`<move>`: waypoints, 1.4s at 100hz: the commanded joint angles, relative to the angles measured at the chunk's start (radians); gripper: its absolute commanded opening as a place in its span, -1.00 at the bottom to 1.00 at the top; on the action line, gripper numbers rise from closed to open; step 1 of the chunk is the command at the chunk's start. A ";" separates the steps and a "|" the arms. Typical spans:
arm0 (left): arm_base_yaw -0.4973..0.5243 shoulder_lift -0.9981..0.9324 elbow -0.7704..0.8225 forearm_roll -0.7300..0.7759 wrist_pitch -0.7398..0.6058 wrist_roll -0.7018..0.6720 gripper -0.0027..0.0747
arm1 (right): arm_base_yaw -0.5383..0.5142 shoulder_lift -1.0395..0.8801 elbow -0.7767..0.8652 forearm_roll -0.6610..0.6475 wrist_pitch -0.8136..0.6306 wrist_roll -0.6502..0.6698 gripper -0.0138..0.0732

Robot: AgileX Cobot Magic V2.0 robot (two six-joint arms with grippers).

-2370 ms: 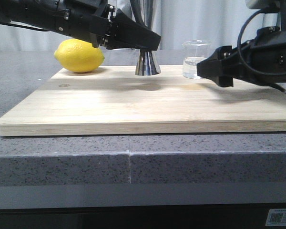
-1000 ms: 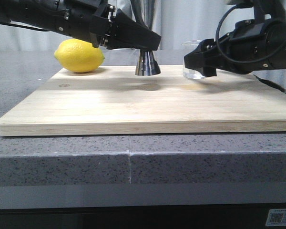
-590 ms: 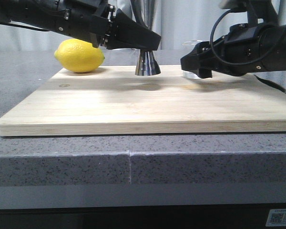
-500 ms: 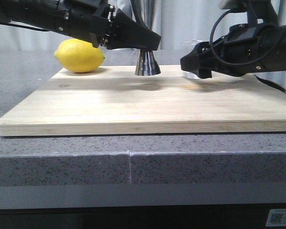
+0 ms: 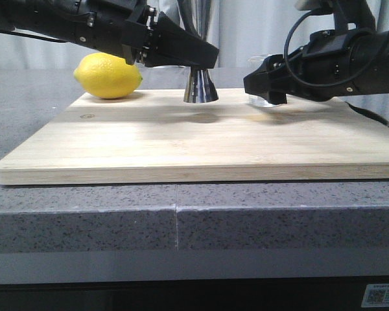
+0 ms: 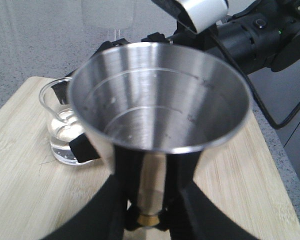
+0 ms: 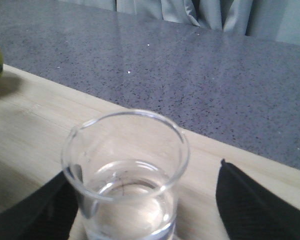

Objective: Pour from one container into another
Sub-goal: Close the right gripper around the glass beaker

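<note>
One steel jigger [image 5: 200, 87], one glass beaker [image 7: 125, 176] and one lemon [image 5: 108, 76] are seen along the far edge of a wooden cutting board [image 5: 201, 142]. The jigger's waist is clenched by the left pincer [image 6: 146, 220]. The beaker, part-filled with clear liquid, is flanked by the released right pincer [image 7: 140, 205], whose fingers [image 7: 250, 200] stand apart from the glass.

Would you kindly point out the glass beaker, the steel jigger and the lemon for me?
glass beaker [image 7: 125, 200], right wrist view, on its clear front wall.
steel jigger [image 6: 160, 100], left wrist view, inside its upper cone.
lemon [image 5: 107, 76], front view, middle of its yellow rind.
</note>
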 commanded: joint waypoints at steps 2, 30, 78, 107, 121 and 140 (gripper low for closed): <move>0.006 -0.050 -0.030 -0.074 0.070 0.001 -0.96 | 0.001 -0.039 -0.027 -0.003 -0.066 0.005 0.48; 0.006 -0.050 -0.030 -0.074 0.070 0.001 -0.96 | 0.001 -0.039 -0.027 -0.018 -0.066 0.005 0.29; 0.006 -0.050 -0.030 -0.074 0.070 0.001 -0.96 | 0.001 -0.039 -0.027 -0.023 -0.065 0.015 0.28; 0.006 -0.050 -0.030 -0.074 0.070 0.001 -0.96 | 0.001 -0.039 -0.027 -0.024 -0.065 0.024 0.27; 0.006 -0.050 -0.030 -0.074 0.071 0.001 -0.96 | 0.001 -0.039 -0.027 -0.024 -0.065 0.024 0.27; 0.006 -0.050 -0.030 -0.074 0.077 0.001 -0.96 | 0.001 -0.039 -0.027 -0.024 -0.065 0.024 0.27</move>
